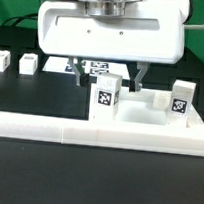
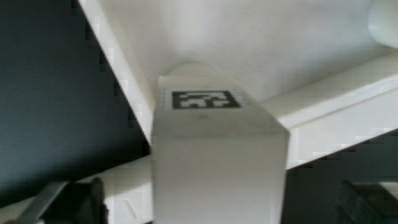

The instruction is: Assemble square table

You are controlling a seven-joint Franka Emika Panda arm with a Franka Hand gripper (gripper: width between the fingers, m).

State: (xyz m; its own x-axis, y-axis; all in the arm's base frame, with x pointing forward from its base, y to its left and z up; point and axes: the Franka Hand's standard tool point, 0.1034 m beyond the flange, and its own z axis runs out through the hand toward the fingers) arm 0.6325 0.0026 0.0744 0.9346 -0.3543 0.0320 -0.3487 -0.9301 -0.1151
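**Gripper spread above upright leg, nothing held**

Ext. view: gripper (image 1: 107,75) hangs low at centre of frame, fingers (image 1: 75,70) spread wide, one either side of a tagged leg (image 1: 108,94). Not gripping anything. Wrist view agrees: the dark fingertips sit well out to each side of the white leg, gap visible both sides, tag on the leg's side, blank end facing the cam.

Tabletop slab (image 1: 149,114) lies flat on the black table (image 1: 93,180), tucked in behind the low wall (image 1: 47,130), toward ext. view's right. The leg stands upright on the slab's left part. Second leg (image 1: 181,97) also upright, near the slab's right edge, tag facing cam. Can't tell if either is fastened or only standing.

Two more legs (image 1: 30,62) lie loose on the table at ext. view's left, well apart from the slab.

Marker board (image 1: 98,66) flat on the table behind the gripper, partly hidden by it.
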